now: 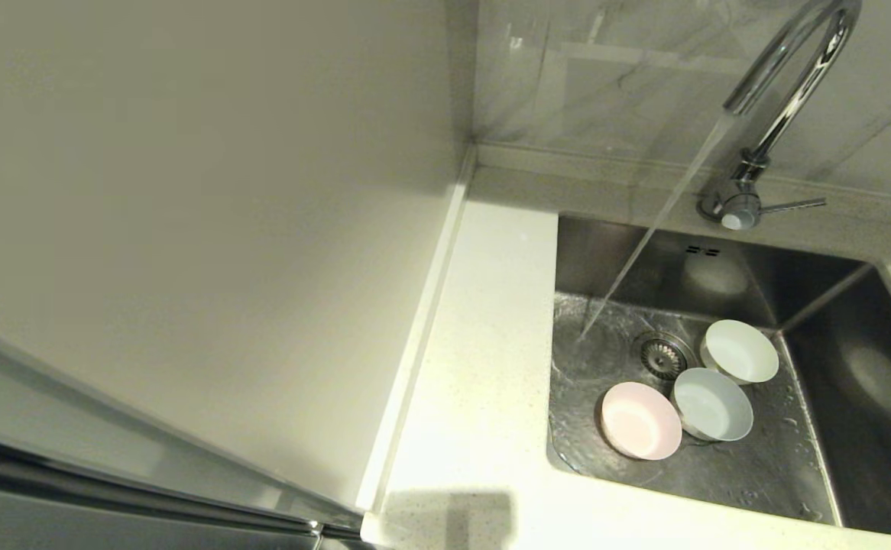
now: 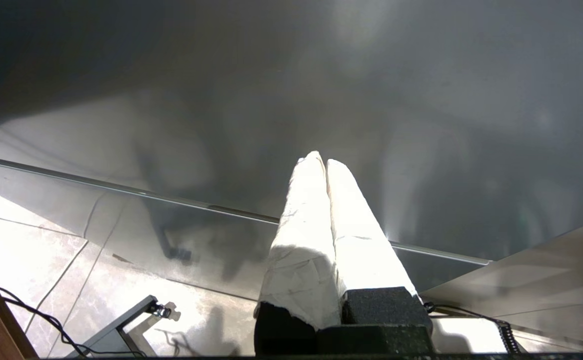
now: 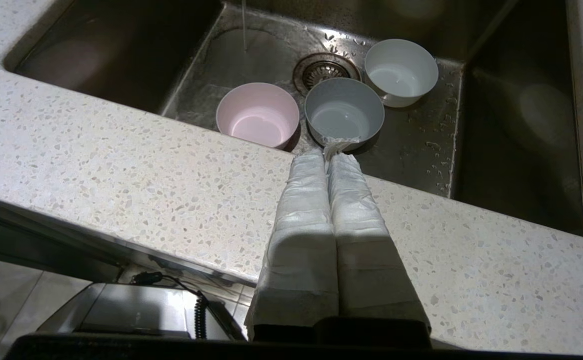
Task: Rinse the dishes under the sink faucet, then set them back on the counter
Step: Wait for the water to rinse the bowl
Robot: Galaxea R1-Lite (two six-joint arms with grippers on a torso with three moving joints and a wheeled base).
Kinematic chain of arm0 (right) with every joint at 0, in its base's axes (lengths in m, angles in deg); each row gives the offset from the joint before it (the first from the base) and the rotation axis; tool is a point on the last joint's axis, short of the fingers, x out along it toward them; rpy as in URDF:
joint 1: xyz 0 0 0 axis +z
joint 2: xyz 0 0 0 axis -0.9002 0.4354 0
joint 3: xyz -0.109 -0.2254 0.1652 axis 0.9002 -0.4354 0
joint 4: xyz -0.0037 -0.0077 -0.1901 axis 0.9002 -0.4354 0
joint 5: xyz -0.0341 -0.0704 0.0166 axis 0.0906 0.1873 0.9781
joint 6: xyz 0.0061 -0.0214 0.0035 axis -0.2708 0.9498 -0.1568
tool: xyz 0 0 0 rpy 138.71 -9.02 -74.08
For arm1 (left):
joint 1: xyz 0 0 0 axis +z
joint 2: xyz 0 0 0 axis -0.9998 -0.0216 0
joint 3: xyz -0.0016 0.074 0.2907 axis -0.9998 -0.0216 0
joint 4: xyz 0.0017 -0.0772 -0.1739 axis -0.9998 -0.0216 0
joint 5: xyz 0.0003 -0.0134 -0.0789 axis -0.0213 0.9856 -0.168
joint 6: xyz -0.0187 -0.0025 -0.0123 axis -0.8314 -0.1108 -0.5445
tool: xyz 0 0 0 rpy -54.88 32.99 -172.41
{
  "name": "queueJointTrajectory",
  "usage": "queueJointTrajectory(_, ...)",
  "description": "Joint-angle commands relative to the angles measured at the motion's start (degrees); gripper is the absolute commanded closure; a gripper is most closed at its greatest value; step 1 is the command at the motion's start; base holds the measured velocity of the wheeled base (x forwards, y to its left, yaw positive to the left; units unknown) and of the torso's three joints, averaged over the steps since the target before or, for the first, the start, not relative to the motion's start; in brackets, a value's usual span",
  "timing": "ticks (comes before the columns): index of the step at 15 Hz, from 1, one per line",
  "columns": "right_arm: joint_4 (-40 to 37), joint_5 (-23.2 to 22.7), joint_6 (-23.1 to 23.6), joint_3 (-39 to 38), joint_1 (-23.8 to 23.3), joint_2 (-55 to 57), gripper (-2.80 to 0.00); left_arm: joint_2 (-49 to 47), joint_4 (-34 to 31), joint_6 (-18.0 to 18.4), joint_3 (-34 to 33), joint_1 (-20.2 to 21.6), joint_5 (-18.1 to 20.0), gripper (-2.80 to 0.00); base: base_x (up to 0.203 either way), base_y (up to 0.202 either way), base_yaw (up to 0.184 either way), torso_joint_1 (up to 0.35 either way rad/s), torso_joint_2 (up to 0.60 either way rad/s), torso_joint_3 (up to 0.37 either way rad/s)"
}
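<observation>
Three small bowls sit on the floor of the steel sink (image 1: 820, 321) around the drain (image 1: 662, 355): a pale pink one (image 1: 640, 420), a blue-grey one (image 1: 712, 404) and a grey-white one (image 1: 740, 351). Water runs from the chrome faucet (image 1: 789, 84) and lands left of the drain, beside the bowls. In the right wrist view the pink bowl (image 3: 257, 115), blue-grey bowl (image 3: 344, 111) and white bowl (image 3: 400, 72) lie beyond my right gripper (image 3: 327, 156), which is shut, empty and held above the counter's front edge. My left gripper (image 2: 321, 162) is shut and empty, down beside a grey cabinet face.
Speckled off-white counter (image 1: 484, 367) runs left of and in front of the sink. A cream wall panel (image 1: 186, 229) rises at the left. The faucet's side lever (image 1: 793, 205) points right. Cables and a metal stand (image 2: 126, 320) lie on the tiled floor below.
</observation>
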Motion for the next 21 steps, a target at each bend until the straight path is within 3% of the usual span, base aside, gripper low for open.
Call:
queueJointTrajectory(1,-0.01,-0.04,0.03,0.0,0.01,0.1,0.0,0.18,0.02,-0.03,0.0,0.02,0.02,0.0,0.0,0.0,0.0,0.0,0.0,0.0)
queueJointTrajectory(21,-0.01,-0.04,0.03,0.0,0.01,0.1,0.0,0.18,0.02,-0.03,0.0,0.02,0.0,0.0,0.0,0.0,0.0,0.0,0.0,0.0)
